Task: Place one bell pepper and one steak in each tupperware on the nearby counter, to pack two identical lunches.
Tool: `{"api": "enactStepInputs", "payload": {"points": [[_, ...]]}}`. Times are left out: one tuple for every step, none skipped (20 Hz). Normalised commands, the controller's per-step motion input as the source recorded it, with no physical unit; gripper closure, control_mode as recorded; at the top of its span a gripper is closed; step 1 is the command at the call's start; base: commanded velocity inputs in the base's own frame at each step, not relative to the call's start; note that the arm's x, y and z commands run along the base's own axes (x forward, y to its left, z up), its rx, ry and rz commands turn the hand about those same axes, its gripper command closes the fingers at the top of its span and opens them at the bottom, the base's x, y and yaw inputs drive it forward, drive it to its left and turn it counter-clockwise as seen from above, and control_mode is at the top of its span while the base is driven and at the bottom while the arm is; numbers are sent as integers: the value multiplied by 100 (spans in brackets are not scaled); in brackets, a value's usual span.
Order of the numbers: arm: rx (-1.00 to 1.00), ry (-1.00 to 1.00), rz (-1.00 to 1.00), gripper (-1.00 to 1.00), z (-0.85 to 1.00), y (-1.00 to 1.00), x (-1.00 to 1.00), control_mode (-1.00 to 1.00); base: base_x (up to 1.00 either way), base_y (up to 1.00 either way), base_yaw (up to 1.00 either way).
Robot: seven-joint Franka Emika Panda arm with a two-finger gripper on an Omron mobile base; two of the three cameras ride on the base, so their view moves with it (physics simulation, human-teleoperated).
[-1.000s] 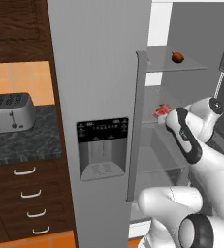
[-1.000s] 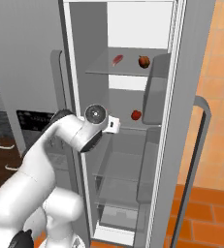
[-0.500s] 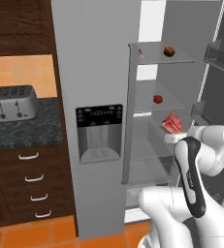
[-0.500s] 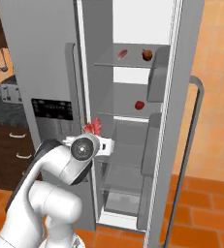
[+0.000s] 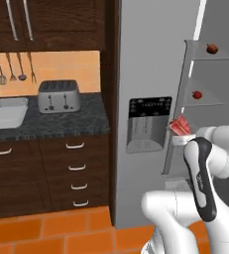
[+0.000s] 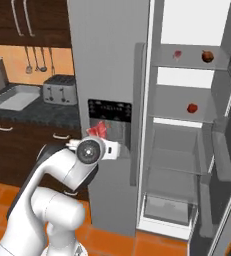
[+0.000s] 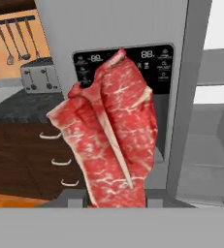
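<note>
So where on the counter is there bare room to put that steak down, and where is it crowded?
The tool grips the steak. The counter has a bare strip between the toaster and the fridge side, and along its front edge. Left of the toaster it is tighter: a pale tupperware fills that end.

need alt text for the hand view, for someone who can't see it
A flat pinkish-red slab of raw steak with pale streaks fills the centre, held up by the pincer at its lower end. Behind it stands a grey fridge door with a black dispenser panel; a silver toaster sits on the black counter at left.
</note>
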Motion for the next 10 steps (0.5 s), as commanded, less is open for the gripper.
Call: {"api": "enactStepInputs", "payload": {"points": [[0,0,0,100,0,0,0,100,0,100,10],[0,0,0,100,0,0,0,100,0,100,8],[0,0,0,100,0,0,0,100,0,100,5],[0,0,0,100,0,0,0,100,0,100,4],[0,0,0,100,0,0,0,100,4,100,4],[0,0,0,100,0,0,0,100,10,100,4],[0,0,0,100,0,0,0,100,19,100,6],[0,0,0,100,0,0,0,100,21,100,6],[0,0,0,100,0,0,0,100,26,100,5],[0,0,0,100,0,0,0,100,35,100,3]]}}
